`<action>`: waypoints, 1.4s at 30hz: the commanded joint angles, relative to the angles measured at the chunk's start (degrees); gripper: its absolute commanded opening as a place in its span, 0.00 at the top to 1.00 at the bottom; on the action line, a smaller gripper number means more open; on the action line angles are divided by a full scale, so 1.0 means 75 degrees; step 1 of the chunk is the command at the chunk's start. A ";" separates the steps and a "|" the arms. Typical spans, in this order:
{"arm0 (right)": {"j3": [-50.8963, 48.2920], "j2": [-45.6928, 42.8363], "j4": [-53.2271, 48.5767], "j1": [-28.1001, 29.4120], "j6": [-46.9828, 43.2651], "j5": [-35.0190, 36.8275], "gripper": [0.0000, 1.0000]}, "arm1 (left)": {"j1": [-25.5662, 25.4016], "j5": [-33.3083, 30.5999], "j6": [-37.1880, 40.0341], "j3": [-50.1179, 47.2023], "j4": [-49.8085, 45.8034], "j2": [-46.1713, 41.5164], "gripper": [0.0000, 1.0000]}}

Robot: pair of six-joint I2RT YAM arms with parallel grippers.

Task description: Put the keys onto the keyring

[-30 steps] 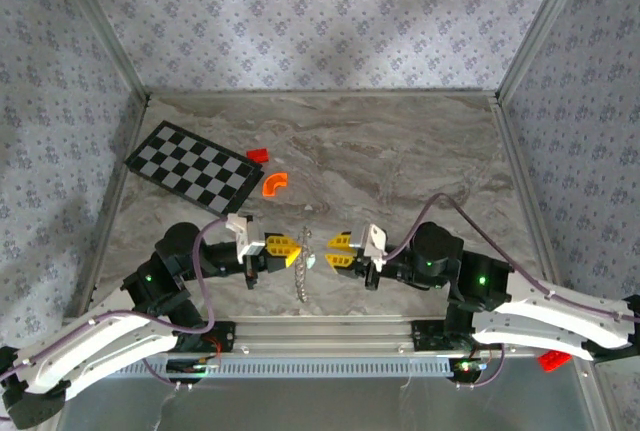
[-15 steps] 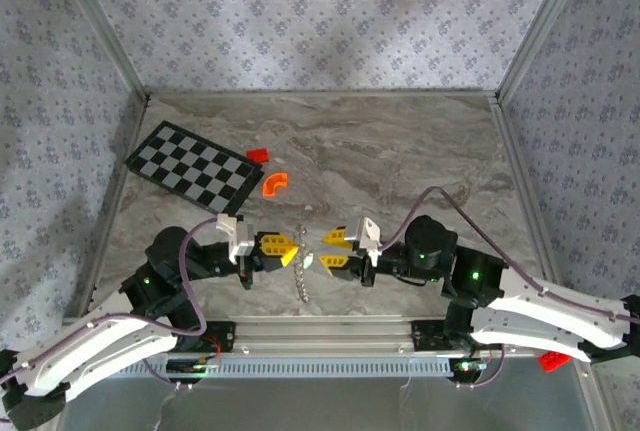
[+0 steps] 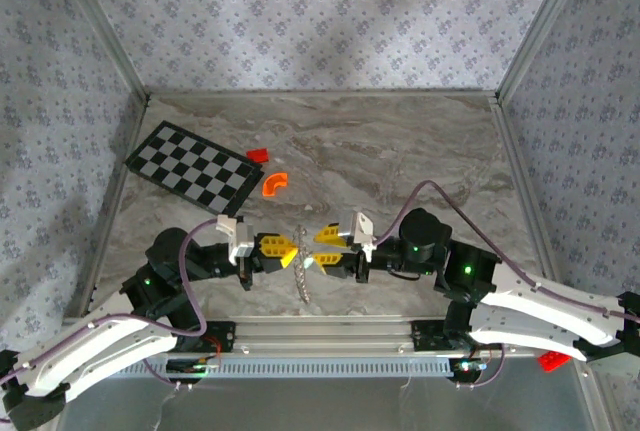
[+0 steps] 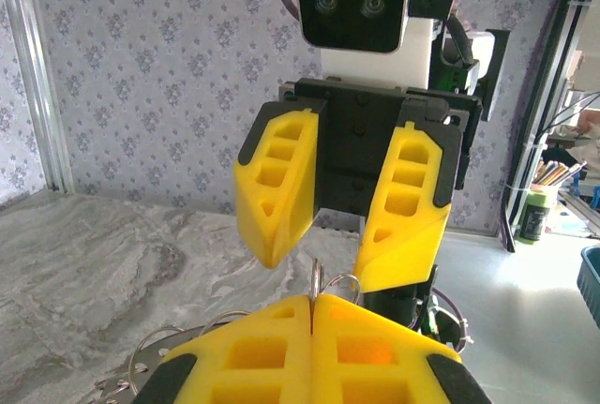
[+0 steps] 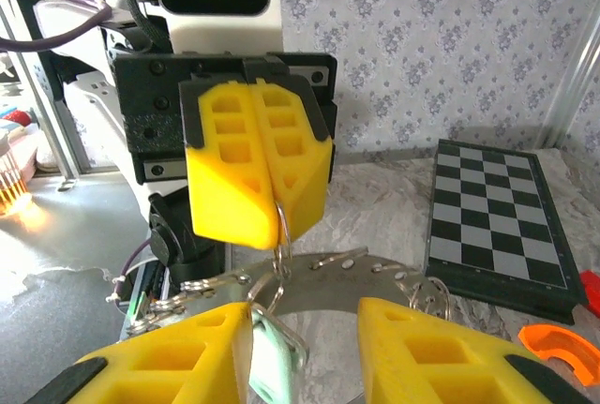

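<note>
The keyring is a flat silvery ring with holes and small wire loops round it. It hangs edge-on above the table between both arms. My left gripper is shut on one of its small wire loops. My right gripper faces it, nearly tip to tip, its jaws open on either side of that loop. The pale green key rests against the inner face of the right gripper's left finger. I cannot tell whether the key touches the loop.
A black-and-grey checkerboard lies at the back left. Beside it are a small red block and an orange curved piece. Patterned walls with metal posts close in the table on three sides.
My right gripper has moved left, up to the left gripper and the hanging ring, and its jaws stand slightly wider. The left gripper rose a little and stays shut.
</note>
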 commanded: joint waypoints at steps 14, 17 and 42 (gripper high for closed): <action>0.0221 0.0235 0.0458 -0.0047 0.0271 -0.0336 0.64 | -0.0038 0.0118 -0.0001 0.0011 0.0365 -0.0119 1.00; 0.0226 0.0251 0.0485 -0.0050 0.0283 -0.0374 0.65 | -0.0040 0.0118 -0.0013 -0.0001 0.0415 -0.0096 1.00; 0.0127 0.0202 0.0398 -0.0070 0.0191 -0.0109 0.72 | -0.0052 0.0112 0.0022 0.0044 0.0315 -0.0136 1.00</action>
